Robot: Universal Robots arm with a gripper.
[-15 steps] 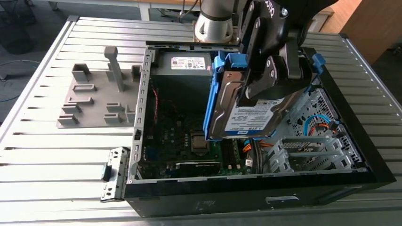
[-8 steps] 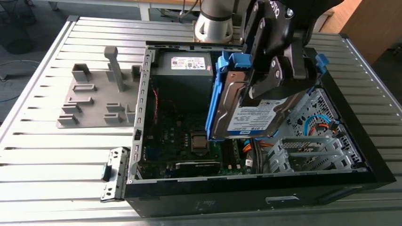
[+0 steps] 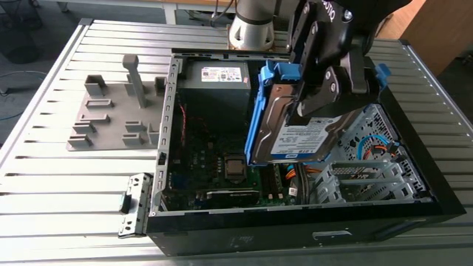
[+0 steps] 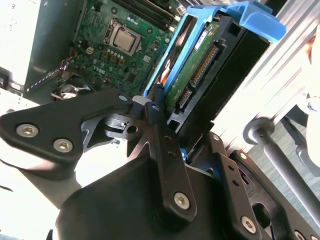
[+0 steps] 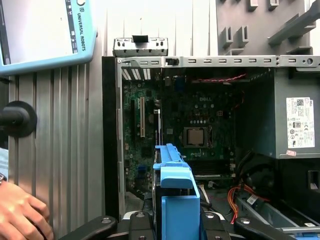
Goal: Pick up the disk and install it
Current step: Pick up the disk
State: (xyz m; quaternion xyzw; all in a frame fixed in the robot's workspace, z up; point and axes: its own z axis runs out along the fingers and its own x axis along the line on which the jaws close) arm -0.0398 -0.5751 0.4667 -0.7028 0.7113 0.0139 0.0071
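Exterior view: gripper clamped on the disk, which is held on edge above the open computer case, toward the exterior view's right.
Second wrist view: fingers pinch its flat faces.
First wrist view: blue bracket in front of the motherboard.
Judged rigid, weighty and shock-sensitive; hold it by the metal flanks.

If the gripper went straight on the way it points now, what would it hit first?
Holding the disk, the gripper points down into the open computer case. The disk's lower edge would likely meet the motherboard or the parts on it first, though depth is unclear.
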